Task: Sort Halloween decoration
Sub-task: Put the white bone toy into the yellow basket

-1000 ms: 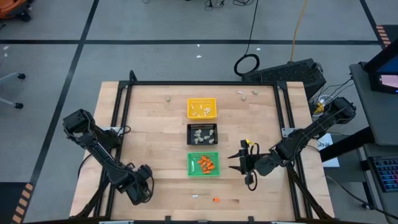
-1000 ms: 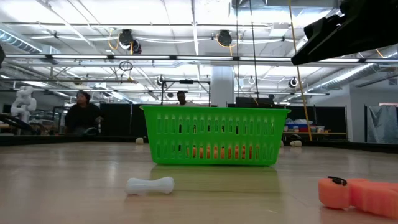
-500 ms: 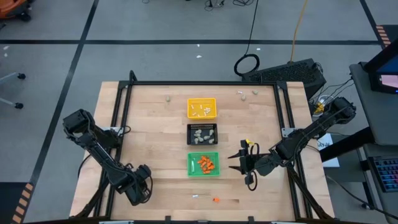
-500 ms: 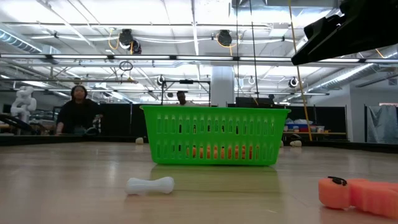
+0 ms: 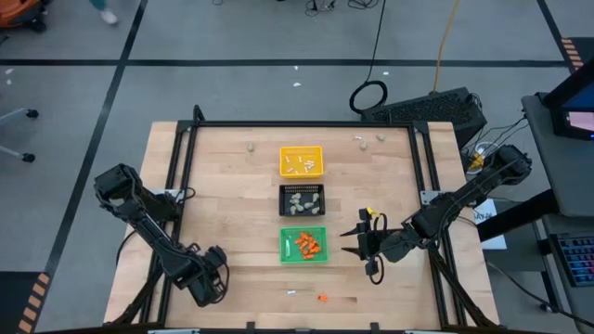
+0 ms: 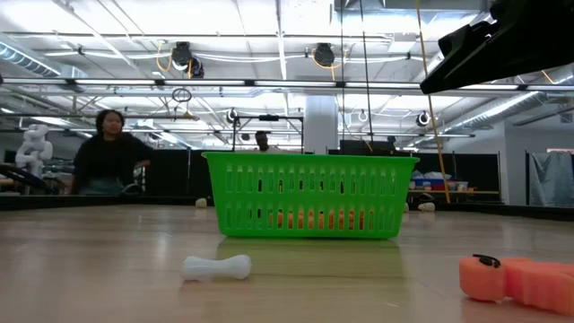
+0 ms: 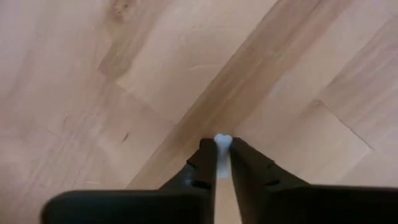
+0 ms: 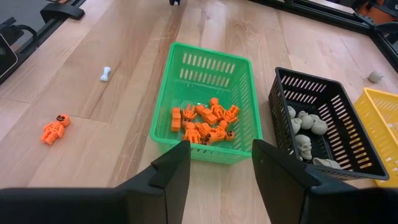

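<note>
At the table's near left, my left gripper (image 5: 206, 281) points straight down, shut on a thin white stick (image 7: 222, 142). My right gripper (image 5: 353, 243) hangs open just right of the green tray (image 5: 303, 230), touching nothing. That tray (image 8: 205, 56) holds several orange bits (image 8: 205, 121). The black tray (image 5: 303, 188) holds beige-grey lumps (image 8: 305, 134), and the yellow tray (image 5: 302, 149) holds white sticks. Another white stick (image 5: 290, 292) and an orange bit (image 5: 322, 298) lie loose on the wood near the front edge. My left gripper pinches the white stick between its two fingers, which come from above and point down at the wood. The fingers stand on the stick's two long sides, and its knobbed end (image 7: 222, 139) shows just past the fingertips.
Two beige-grey lumps (image 5: 250, 146) (image 5: 380, 137) and a white piece (image 5: 360, 140) lie near the table's far edge. A black frame rail (image 5: 306, 123) runs around the tabletop. Bare wood spreads left of the trays. A person stands in the room behind (image 6: 108, 161).
</note>
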`<control>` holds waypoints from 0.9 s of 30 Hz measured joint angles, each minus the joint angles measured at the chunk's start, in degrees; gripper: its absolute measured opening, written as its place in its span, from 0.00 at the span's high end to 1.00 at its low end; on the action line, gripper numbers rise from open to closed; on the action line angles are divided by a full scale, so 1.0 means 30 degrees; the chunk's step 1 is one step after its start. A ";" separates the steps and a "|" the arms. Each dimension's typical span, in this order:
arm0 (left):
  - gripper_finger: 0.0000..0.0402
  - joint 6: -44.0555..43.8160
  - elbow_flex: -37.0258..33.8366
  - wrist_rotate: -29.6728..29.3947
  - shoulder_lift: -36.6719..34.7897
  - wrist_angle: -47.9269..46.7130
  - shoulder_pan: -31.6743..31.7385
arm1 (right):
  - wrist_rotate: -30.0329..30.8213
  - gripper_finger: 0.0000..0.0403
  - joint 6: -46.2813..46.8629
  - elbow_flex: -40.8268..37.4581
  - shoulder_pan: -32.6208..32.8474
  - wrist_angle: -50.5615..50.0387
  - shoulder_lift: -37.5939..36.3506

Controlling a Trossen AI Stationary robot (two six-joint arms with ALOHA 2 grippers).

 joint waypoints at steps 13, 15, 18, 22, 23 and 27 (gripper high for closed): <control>0.99 0.0445 0.0054 0.0139 0.0394 0.0443 0.0000 | 0.0000 0.61 -0.0066 0.0000 0.0000 0.0000 0.0000; 0.99 0.0493 0.0457 0.0174 0.0496 -0.0070 -0.0044 | 0.0000 0.61 -0.0066 0.0000 0.0000 0.0000 0.0000; 0.99 0.0541 0.1170 0.0169 0.0585 -0.1056 -0.0109 | 0.0000 0.61 -0.0066 0.0000 0.0001 0.0001 0.0000; 1.00 0.0691 0.1646 0.0668 0.0622 -0.1311 -0.0131 | 0.0000 0.61 -0.0066 0.0000 0.0000 0.0000 0.0000; 1.00 0.0767 0.1668 0.0694 0.0612 -0.1270 -0.0141 | 0.0000 0.61 -0.0066 0.0000 0.0000 0.0000 0.0000; 1.00 0.0760 0.1668 0.0760 0.0586 -0.1519 -0.0109 | 0.0000 0.61 -0.0066 0.0000 0.0000 0.0000 0.0000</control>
